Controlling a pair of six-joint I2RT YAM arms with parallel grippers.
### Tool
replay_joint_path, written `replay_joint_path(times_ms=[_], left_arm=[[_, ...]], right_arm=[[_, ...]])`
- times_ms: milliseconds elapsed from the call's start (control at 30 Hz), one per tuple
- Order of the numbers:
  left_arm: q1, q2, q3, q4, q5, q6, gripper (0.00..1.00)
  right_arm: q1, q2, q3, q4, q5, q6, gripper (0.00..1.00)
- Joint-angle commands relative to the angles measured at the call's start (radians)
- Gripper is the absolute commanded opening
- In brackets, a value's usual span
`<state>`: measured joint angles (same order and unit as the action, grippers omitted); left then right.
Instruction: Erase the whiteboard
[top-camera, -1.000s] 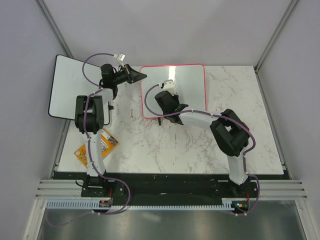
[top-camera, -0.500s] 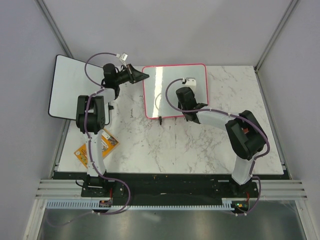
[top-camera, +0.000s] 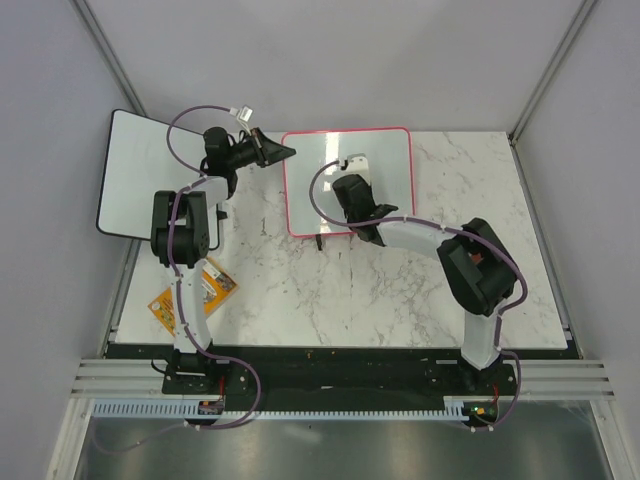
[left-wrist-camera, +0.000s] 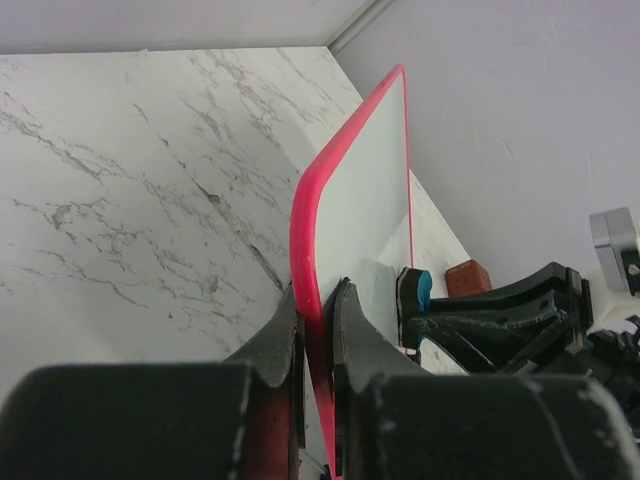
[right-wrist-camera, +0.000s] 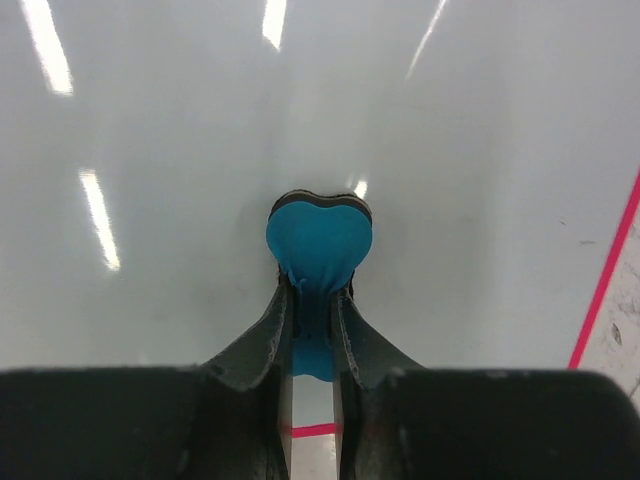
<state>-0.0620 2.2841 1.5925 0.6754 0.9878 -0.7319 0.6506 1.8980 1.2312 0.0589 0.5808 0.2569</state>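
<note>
The whiteboard (top-camera: 385, 160), white with a pink-red rim, lies at the back middle of the marble table. My left gripper (top-camera: 285, 152) is shut on its rim at the left edge (left-wrist-camera: 305, 240); the rim sits between both fingers (left-wrist-camera: 280, 335). My right gripper (top-camera: 352, 190) is over the board's middle, shut on a blue heart-shaped eraser (right-wrist-camera: 319, 240) pressed flat on the board surface (right-wrist-camera: 480, 150). The eraser also shows edge-on in the left wrist view (left-wrist-camera: 417, 295). The board surface looks clean where it shows; no scribbles are visible.
A black-rimmed white board (top-camera: 135, 170) lies at the table's back left, partly over the edge. An orange packet (top-camera: 200, 292) lies near the left arm's base. Grey walls close in the back and sides. The table's right half (top-camera: 480, 200) is bare marble but for a reddish-brown block.
My right gripper with the eraser swept right across the board, then came back left toward its middle. The board shifted slightly right and back. My left gripper kept its hold on the rim.
</note>
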Motion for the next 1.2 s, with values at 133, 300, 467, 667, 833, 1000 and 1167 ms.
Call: replay_joint_path(times_ms=[133, 300, 467, 667, 833, 1000, 1167], left_arm=[[-0.027, 0.025, 0.014, -0.013, 0.008, 0.264, 0.02], [-0.035, 0.026, 0.015, -0.014, 0.011, 0.269, 0.02], [-0.038, 0.026, 0.017, -0.03, 0.012, 0.284, 0.02], [-0.038, 0.017, 0.023, -0.076, 0.005, 0.328, 0.02], [-0.038, 0.018, 0.023, -0.076, 0.008, 0.328, 0.02], [-0.038, 0.02, 0.023, -0.079, 0.008, 0.333, 0.02], [-0.038, 0.018, 0.023, -0.08, 0.006, 0.339, 0.02]], right_arm=[[0.127, 0.208, 0.201, -0.136, -0.286, -0.047, 0.0], [0.132, 0.26, 0.332, -0.146, -0.297, -0.065, 0.0], [0.132, 0.338, 0.465, -0.156, -0.247, -0.065, 0.0], [0.115, 0.371, 0.524, -0.152, -0.104, -0.039, 0.0], [0.054, 0.343, 0.513, -0.149, -0.068, 0.013, 0.0], [-0.014, 0.308, 0.495, -0.131, -0.042, 0.019, 0.0], [-0.071, 0.28, 0.467, -0.122, -0.045, 0.034, 0.0]])
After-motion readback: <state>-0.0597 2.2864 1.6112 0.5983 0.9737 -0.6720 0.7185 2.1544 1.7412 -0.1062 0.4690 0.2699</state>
